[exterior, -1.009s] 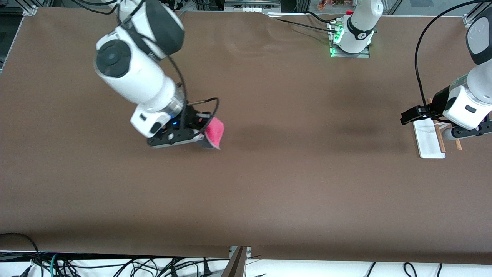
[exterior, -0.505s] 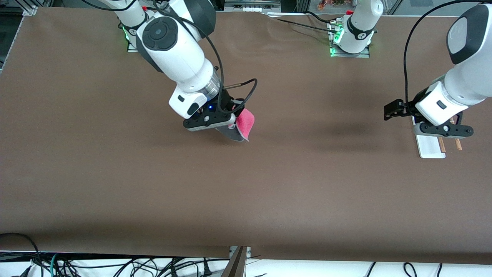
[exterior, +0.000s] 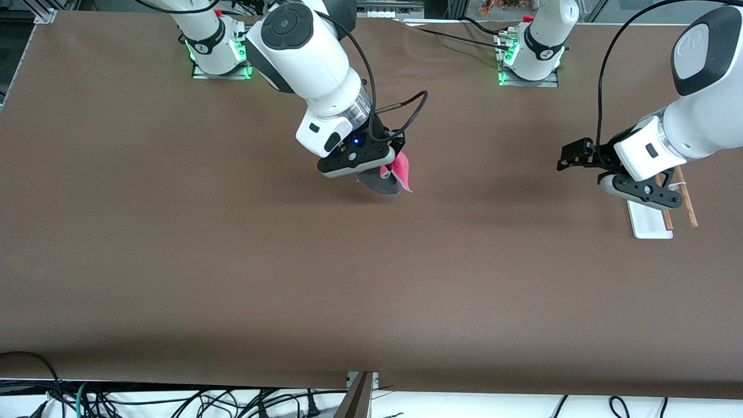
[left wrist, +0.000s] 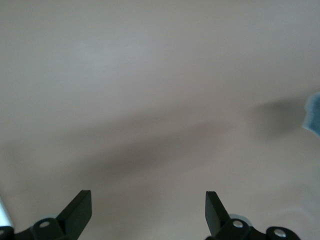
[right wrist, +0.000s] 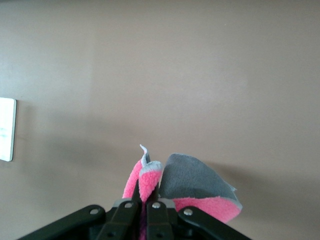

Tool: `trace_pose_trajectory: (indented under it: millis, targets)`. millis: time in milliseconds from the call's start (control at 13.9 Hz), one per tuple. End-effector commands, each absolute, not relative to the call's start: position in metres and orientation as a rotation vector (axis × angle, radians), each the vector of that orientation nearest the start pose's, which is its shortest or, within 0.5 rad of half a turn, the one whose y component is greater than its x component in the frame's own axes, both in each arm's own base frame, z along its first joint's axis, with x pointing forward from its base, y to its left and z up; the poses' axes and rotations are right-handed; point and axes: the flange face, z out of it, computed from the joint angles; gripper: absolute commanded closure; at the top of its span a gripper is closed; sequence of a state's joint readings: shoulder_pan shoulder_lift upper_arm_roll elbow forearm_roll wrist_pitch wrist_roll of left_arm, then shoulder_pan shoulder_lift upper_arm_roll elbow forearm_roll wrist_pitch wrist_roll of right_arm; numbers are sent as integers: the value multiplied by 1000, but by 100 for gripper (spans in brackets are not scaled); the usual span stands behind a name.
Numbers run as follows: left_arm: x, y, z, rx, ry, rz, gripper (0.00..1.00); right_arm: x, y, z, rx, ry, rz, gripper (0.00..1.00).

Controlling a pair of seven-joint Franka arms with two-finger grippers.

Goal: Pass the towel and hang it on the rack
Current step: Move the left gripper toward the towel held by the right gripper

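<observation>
Right tool [exterior: 380, 174] clamped shut, raised mid-table, left tool [left wrist: 148, 212] spread wide, raised

towel [exterior: 396, 174]: pink fuzzy face, dark grey reverse; folded and drooping, pinched between the closed fingers of the right gripper [exterior: 383, 174], lifted over mid-table | rack [exterior: 650, 220]: white flat base, two thin brown rods; on the table at the left arm's end, just under the left gripper [exterior: 638, 194]

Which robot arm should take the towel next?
The left. Its left gripper is open and empty over the table beside the rack, while the right gripper holds the towel mid-table.
</observation>
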State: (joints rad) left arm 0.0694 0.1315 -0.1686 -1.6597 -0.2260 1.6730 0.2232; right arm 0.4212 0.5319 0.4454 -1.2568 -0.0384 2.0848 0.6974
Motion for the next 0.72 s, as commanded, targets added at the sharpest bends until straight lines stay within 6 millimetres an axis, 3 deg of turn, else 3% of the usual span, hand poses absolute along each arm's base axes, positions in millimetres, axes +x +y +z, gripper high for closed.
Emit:
trace_pose_trajectory:
  millis: [0, 216, 433, 649]
  targets:
    - [588, -77, 503, -3404, 743, 91, 0, 530, 508, 516, -2755, -114, -183, 100]
    - [583, -91, 473, -3331, 1075, -79, 0, 529, 510, 516, -2753, -116, -180, 100]
    - [577, -117, 454, -3254, 1265, -247, 0, 530, 510, 518, -2742, -116, -194, 100]
    - [574, -137, 419, -3182, 1482, -407, 0, 530, 510, 519, -2740, -118, -197, 100]
